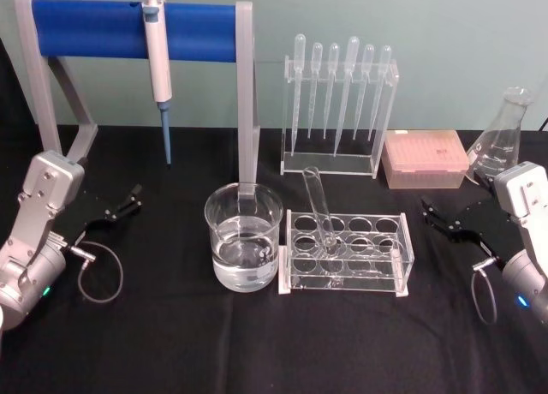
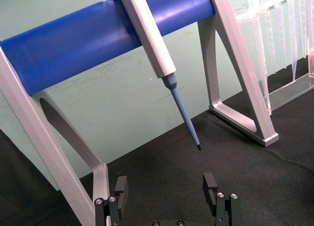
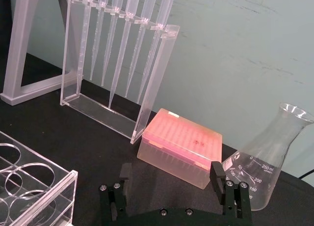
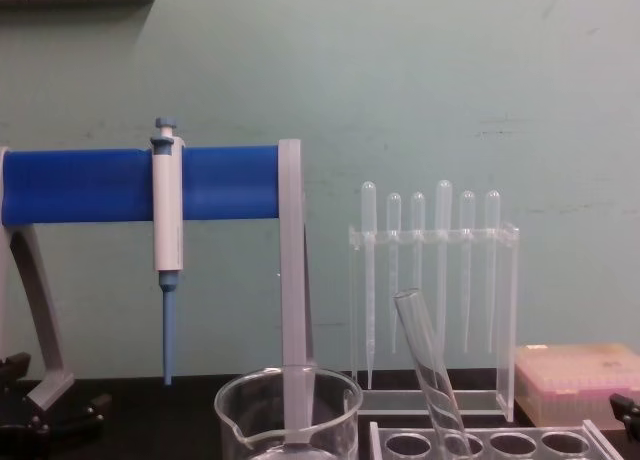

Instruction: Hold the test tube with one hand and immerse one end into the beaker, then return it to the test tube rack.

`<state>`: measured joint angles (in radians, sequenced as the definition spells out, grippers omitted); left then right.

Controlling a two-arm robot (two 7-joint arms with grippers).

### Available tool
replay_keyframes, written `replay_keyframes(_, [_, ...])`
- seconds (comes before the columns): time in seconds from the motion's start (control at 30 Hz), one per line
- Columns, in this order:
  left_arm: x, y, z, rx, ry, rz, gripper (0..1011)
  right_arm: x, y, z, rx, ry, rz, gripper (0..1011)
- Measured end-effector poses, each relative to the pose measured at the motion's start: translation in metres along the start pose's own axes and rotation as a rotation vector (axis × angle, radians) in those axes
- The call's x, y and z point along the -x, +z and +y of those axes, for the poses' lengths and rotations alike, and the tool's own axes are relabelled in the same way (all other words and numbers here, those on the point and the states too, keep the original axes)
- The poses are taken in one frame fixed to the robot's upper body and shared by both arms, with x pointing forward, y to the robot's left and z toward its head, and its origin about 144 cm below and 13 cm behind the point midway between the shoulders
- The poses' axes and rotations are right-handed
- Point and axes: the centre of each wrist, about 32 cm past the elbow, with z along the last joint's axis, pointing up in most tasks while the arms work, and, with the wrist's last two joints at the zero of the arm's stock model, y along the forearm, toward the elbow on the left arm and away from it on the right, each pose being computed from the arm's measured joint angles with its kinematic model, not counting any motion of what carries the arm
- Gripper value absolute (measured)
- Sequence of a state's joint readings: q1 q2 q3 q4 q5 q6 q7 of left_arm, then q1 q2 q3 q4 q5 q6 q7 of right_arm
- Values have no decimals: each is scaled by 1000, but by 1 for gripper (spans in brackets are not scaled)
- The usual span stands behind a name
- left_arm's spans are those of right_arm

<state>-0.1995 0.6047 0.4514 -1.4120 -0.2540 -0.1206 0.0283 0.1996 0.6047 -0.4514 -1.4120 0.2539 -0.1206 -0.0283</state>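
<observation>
The test tube [image 1: 318, 207] leans tilted in a hole of the clear rack [image 1: 347, 255], rim up; in the chest view the test tube [image 4: 428, 372] rises out of the rack [image 4: 480, 443]. The beaker [image 1: 243, 238], part-filled with clear liquid, stands just left of the rack, and its rim with spout shows as the beaker [image 4: 290, 412]. My left gripper [image 1: 128, 202] rests open at the table's left, well away from the tube; its fingers [image 2: 121, 189] stand wide apart. My right gripper [image 1: 432, 213] sits open to the right of the rack, with its fingers [image 3: 216, 173] holding nothing.
A white-and-blue pipettor [image 1: 157, 64] hangs on a blue-barred stand [image 1: 94, 27] at the back left. Behind the rack stands a pipette holder [image 1: 338, 103] with several plastic pipettes. A pink tip box [image 1: 425, 158] and a conical flask [image 1: 505, 137] sit at the back right.
</observation>
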Motion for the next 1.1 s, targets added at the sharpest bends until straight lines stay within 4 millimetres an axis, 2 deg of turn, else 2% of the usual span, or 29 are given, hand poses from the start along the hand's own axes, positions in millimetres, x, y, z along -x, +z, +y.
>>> replay_keyframes(0.23, [0, 0, 0, 0, 0, 0, 1000, -1, 1, -1, 0, -1, -4, 1002])
replay_keyframes(0.5, [0, 0, 0, 0, 0, 0, 1000, -5, 7, -26, -28, -17, -46, 1002])
replay_keyframes(0.57, [0, 0, 0, 0, 0, 0, 1000, -6, 16, -41, -45, -8, -50, 1002])
replay_keyframes(0.63, [0, 0, 0, 0, 0, 0, 1000, -6, 20, -45, -51, -2, -50, 1002])
replay_keyframes(0.73, [0, 0, 0, 0, 0, 0, 1000, -8, 38, -58, -85, 85, -9, 1002])
replay_keyframes(0.9, [0, 0, 0, 0, 0, 0, 1000, -5, 58, -59, -109, 246, 58, 1002])
replay_keyframes(1.1, [0, 0, 0, 0, 0, 0, 1000, 3, 79, -43, -111, 424, 76, 1002])
